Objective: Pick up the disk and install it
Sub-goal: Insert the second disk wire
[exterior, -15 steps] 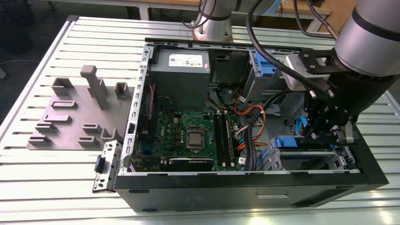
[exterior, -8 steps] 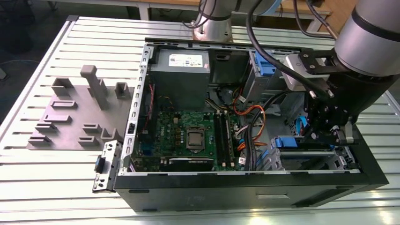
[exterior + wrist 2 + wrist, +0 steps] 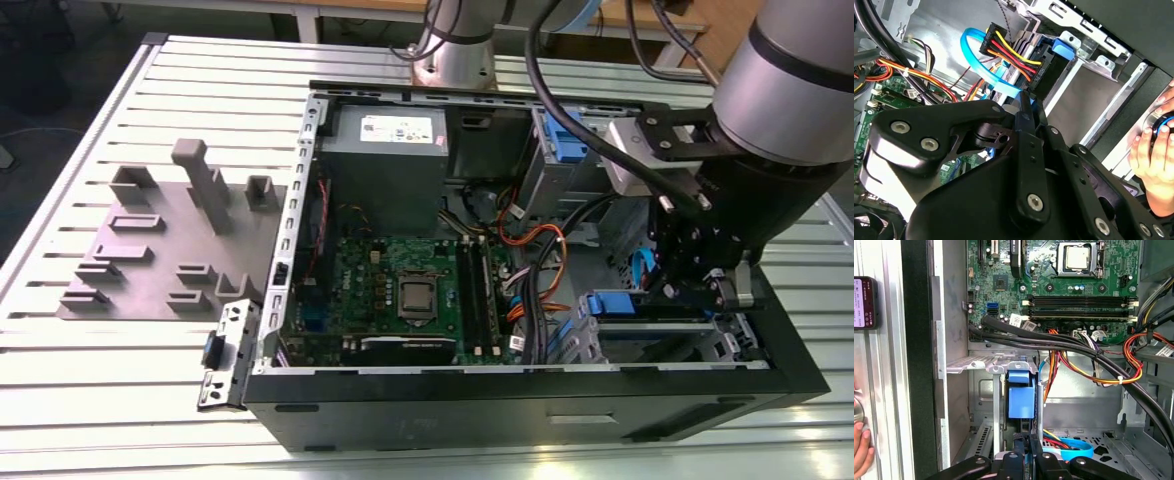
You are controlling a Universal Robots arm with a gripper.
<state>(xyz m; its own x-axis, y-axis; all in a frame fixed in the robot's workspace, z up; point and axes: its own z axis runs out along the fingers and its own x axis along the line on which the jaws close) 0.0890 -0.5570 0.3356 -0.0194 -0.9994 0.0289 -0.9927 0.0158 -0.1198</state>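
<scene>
The black claw (image 3: 705,282) hangs low inside the open black-and-grey metal computer case (image 3: 534,400), over the drive bay at the exterior view's right. In the first wrist view its two fingers (image 3: 1026,460) stand close together, narrowed on the edge of the disk (image 3: 1021,399), whose blue plastic carrier frame stands upright in the slot of the silver metal drive cage (image 3: 989,365); the labelled face cannot be seen. A bright blue flat data cable (image 3: 979,60) and a red-yellow-black wire bundle (image 3: 1009,47) run to a black connector just beside the claw. The green motherboard (image 3: 400,290) lies on the case floor. A person's hand (image 3: 1154,160) holds a round silver object beside the case.
</scene>
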